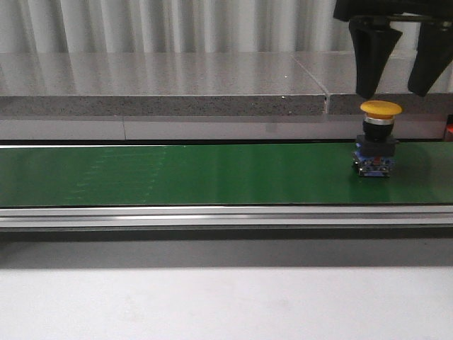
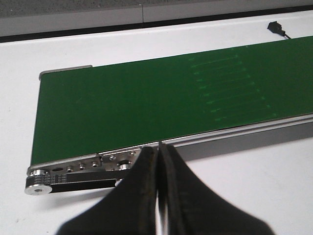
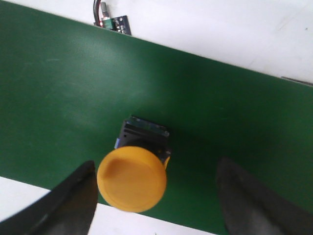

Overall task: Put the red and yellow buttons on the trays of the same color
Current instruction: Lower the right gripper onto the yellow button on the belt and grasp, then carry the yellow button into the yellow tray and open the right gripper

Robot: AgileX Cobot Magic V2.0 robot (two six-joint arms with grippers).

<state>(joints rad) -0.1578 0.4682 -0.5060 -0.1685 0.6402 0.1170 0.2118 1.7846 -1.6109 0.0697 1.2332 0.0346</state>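
Right hand [image 1: 398, 92] spread wide above yellow button [image 1: 380, 108]; only its wrist view shows the controller board [image 3: 113, 22].

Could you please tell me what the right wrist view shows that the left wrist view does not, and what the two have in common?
Only the right wrist view shows the yellow button standing on the belt under the open right hand, plus a small circuit board beyond the belt's edge. Only the left wrist view shows the shut left hand, the conveyor's metal end roller and a black plug. Both show the green conveyor belt and the white table.
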